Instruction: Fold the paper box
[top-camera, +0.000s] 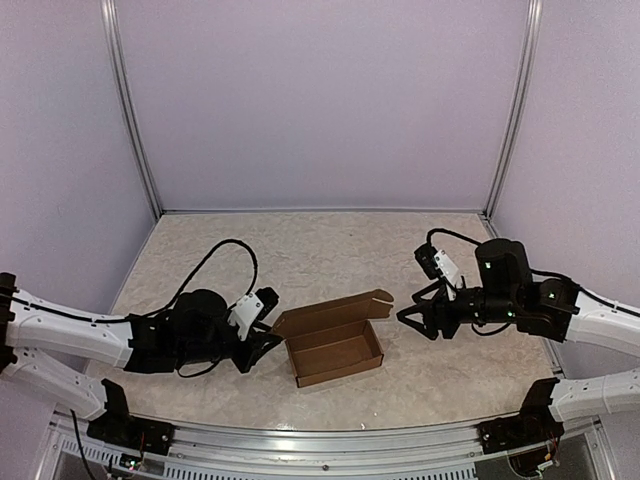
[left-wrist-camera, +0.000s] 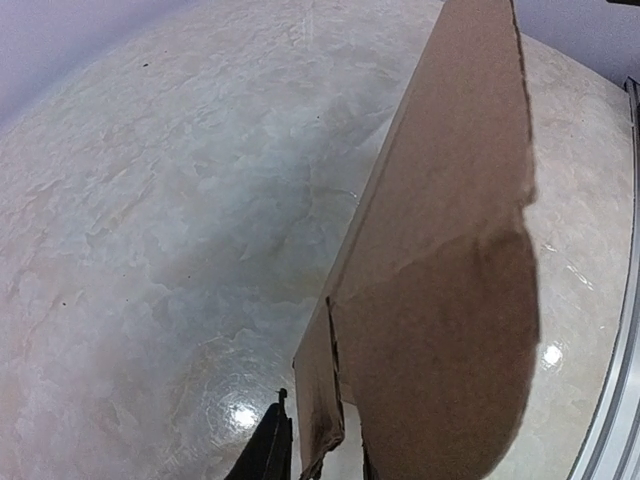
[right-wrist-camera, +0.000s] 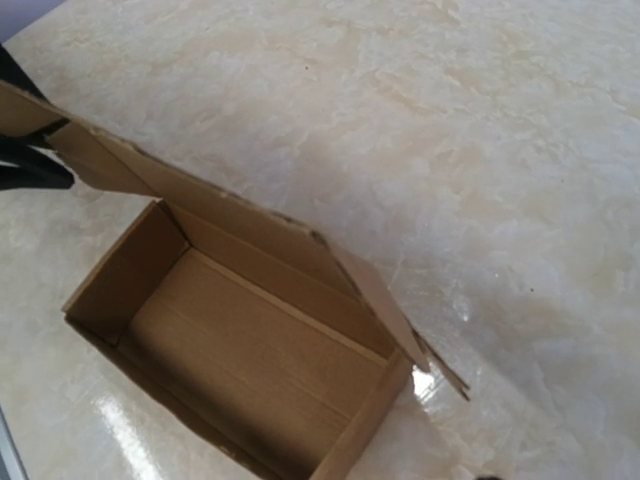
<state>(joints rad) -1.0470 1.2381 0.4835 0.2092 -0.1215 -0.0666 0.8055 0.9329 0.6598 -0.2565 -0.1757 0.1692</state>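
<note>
1. Lilac walls (top-camera: 320, 100) and two aluminium corner posts (top-camera: 130, 110) close in a pale, marble-patterned bench (top-camera: 300, 240). Lamp glare shows on it in both wrist views.
2. At the far left, the white-and-black left arm (top-camera: 70, 325) reaches in low over the bench. A black cable (top-camera: 215, 255) loops up behind its wrist.
3. The left gripper (top-camera: 268, 325) is at the left end of the paper box (top-camera: 335, 350), where the lid's small side flap (right-wrist-camera: 25, 112) sticks out. In the right wrist view, dark fingers (right-wrist-camera: 35, 170) show above and below that flap. They only straddle the card and do not yet pinch it.
4. In the left wrist view, brown cardboard fills the right half of the picture and rises steeply. One dark fingertip (left-wrist-camera: 268, 450) is just beside its lower edge.
5. The paper box rests on the bench at the centre, between the two grippers. It is an open brown tray, mouth up, with its ribbed floor showing.
6. The lid (top-camera: 330, 312) stands raised along the far long wall and is tilted back away from the arms. A rounded flap is at its right end.
7. The right gripper (top-camera: 412, 320) points at the box's right end with its fingers spread. It holds nothing and is near the cardboard but apart from it.
8. The right arm (top-camera: 600, 325) runs off the right edge.
</note>
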